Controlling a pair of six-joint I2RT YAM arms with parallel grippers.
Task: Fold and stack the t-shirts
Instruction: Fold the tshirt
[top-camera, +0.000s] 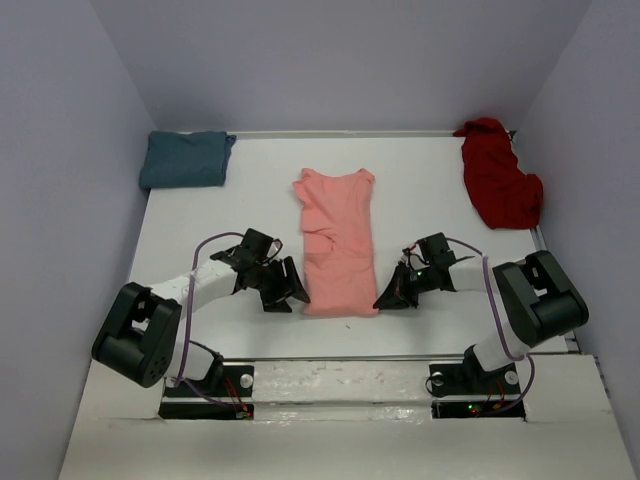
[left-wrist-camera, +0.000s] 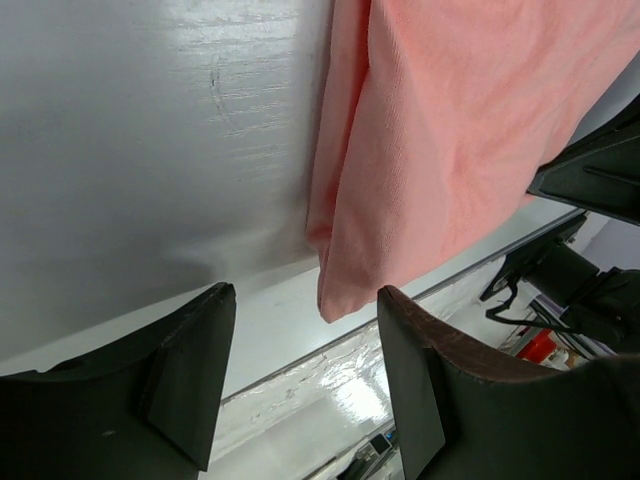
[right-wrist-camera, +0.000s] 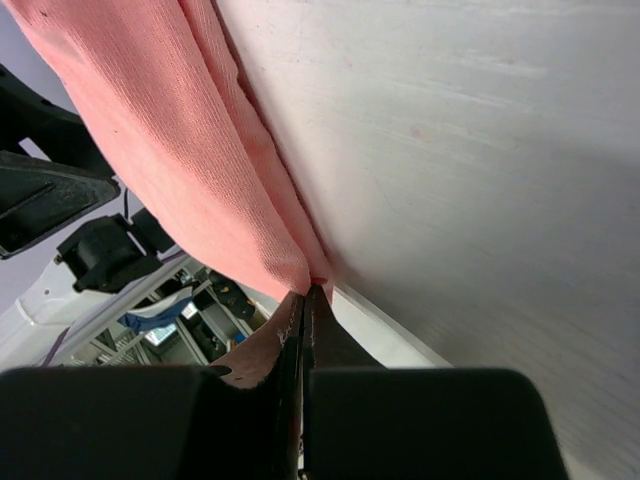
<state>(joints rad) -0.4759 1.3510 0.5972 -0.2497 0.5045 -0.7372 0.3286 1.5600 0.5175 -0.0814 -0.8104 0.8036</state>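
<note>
The left pincer (left-wrist-camera: 305, 335) is wide apart and holds nothing, so if only one side lifts, the pink shirt (top-camera: 338, 240) could twist and bunch. Its near left corner lies just in front of that gap on the tabletop (top-camera: 250, 190). The right pincer (right-wrist-camera: 303, 315) is squeezed tight on the near right corner.
</note>
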